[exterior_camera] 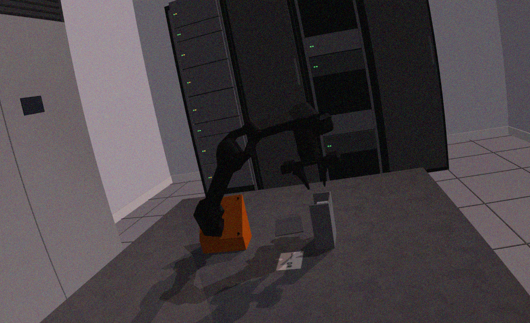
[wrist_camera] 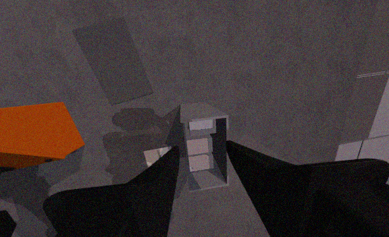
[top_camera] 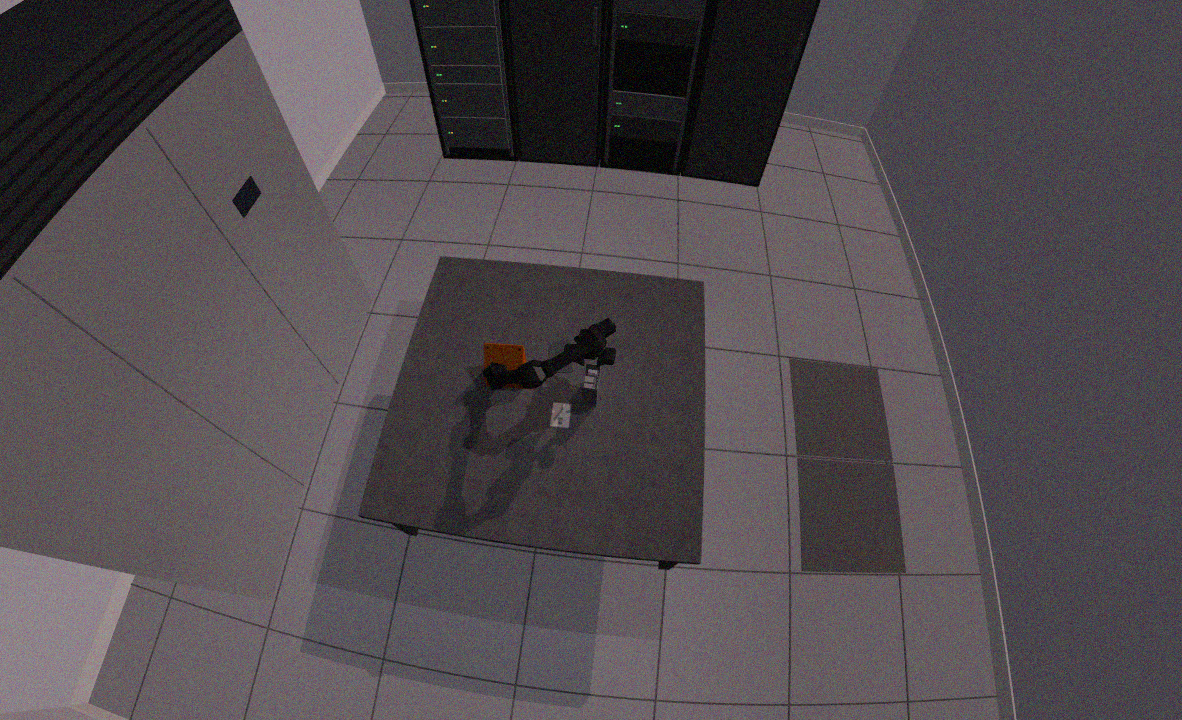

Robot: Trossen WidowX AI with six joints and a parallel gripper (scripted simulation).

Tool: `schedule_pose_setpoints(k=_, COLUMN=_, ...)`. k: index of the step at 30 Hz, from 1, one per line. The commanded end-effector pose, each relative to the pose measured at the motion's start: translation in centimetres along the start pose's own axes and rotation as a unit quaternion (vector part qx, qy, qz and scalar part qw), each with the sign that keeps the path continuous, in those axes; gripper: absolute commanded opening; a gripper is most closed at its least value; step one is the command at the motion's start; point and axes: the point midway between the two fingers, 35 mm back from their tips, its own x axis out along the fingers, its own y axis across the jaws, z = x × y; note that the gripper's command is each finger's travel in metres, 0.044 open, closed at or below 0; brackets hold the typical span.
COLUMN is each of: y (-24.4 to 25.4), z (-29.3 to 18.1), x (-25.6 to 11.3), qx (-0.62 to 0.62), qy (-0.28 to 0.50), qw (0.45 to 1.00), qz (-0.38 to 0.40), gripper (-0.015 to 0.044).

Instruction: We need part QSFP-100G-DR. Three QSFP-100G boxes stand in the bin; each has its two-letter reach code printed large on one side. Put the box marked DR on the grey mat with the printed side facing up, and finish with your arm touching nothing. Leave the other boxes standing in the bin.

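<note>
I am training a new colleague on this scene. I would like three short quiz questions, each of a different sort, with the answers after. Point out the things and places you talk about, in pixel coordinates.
1. Choose: how many boxes (wrist_camera: 199, 146) show inside the grey bin (top_camera: 588, 394) (exterior_camera: 323, 229) (wrist_camera: 199, 111) in the wrist view?
A) one
B) three
C) five

2. True or false: the gripper (top_camera: 597, 347) (exterior_camera: 317, 187) (wrist_camera: 202, 147) is shut on a box.

3. Fill in: in the exterior view, the white card (top_camera: 560, 415) (exterior_camera: 289, 261) (wrist_camera: 152, 158) on the table (top_camera: 631, 483) (exterior_camera: 399, 261) (wrist_camera: 280, 66) shows the two letters ____.

Key: 1 B; 2 false; 3 DR.
</note>
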Motion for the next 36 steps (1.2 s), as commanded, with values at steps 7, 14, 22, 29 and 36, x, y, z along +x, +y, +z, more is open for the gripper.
schedule_pose_setpoints(k=7, y=-0.1, z=0.0, x=0.0, qx=0.035, qy=-0.009, qw=0.999, qz=-0.019, gripper=0.0109)
schedule_pose_setpoints(k=14, y=-0.4, z=-0.3, x=0.1, qx=0.107, qy=-0.027, qw=0.992, qz=-0.055, gripper=0.0000)
schedule_pose_setpoints(k=22, y=-0.5, z=-0.6, x=0.1, qx=0.190, qy=-0.051, qw=0.976, qz=-0.093, gripper=0.0000)
schedule_pose_setpoints(k=29, y=-0.5, z=-1.1, x=0.0, qx=0.261, qy=-0.074, qw=0.954, qz=-0.124, gripper=0.0000)
schedule_pose_setpoints(k=36, y=-0.5, z=-1.6, x=0.0, qx=0.331, qy=-0.098, qw=0.926, qz=-0.152, gripper=0.0000)
